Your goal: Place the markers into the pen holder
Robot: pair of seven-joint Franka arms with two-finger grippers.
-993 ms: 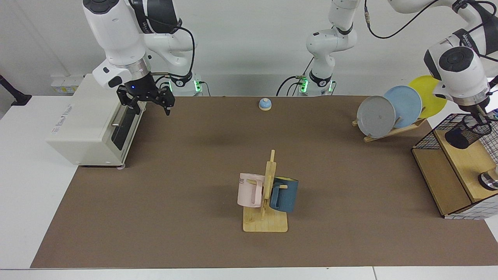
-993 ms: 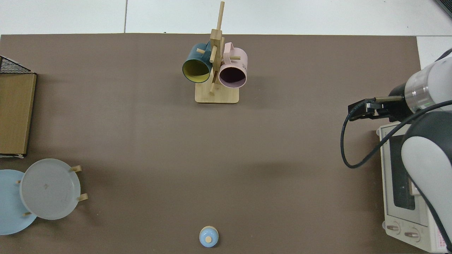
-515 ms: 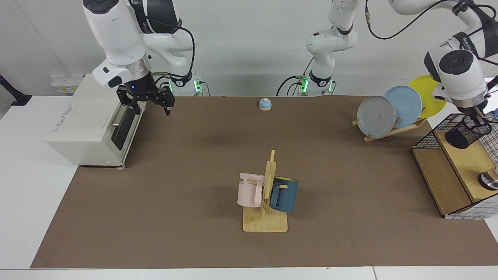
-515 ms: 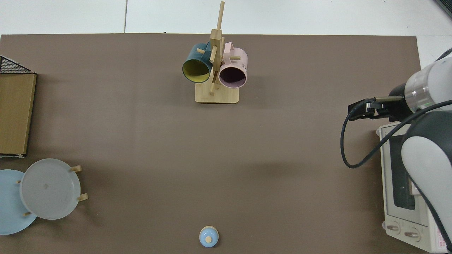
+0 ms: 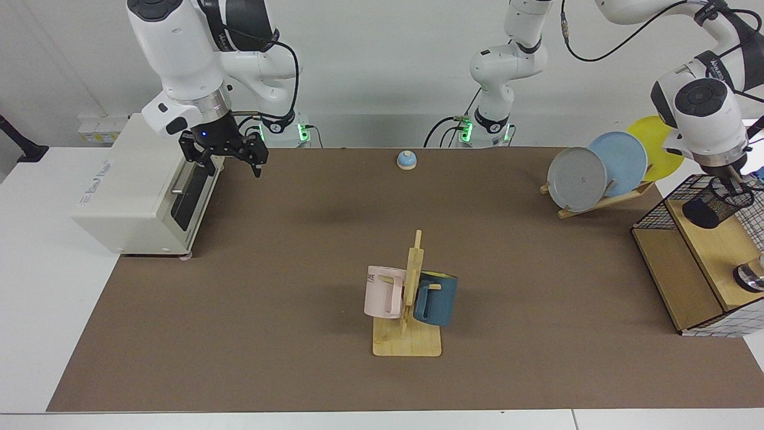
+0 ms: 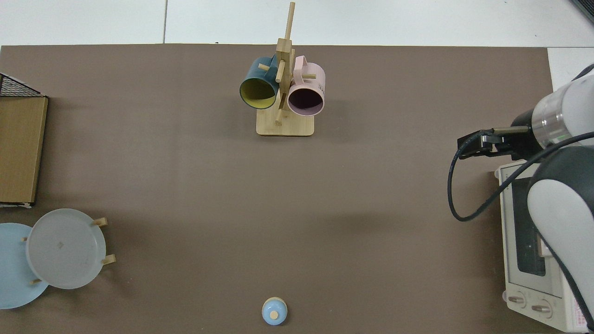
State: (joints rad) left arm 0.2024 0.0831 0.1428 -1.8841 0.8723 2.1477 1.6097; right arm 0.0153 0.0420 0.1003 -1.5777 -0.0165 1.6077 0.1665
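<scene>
Black mesh pen holder (image 5: 716, 203), brown mat (image 5: 298, 269)

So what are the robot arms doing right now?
The left gripper is over at the wire and wood shelf, right at the rim of the black mesh pen holder, which stands on the shelf's wooden top. No marker shows anywhere. The right gripper waits, open and empty, beside the white oven.

A: Facing camera sits across the tabletop (image 5: 250, 334), raised and well back, looking at both arm bases along the far edge.

B: Top camera looks straight down, tighter. Both catch the mug rack (image 5: 407, 310) (image 6: 284, 93), bell (image 5: 406, 160) (image 6: 274, 311) and toaster oven (image 5: 140, 191) (image 6: 533, 250), but flipped: rack low there, high here.
</scene>
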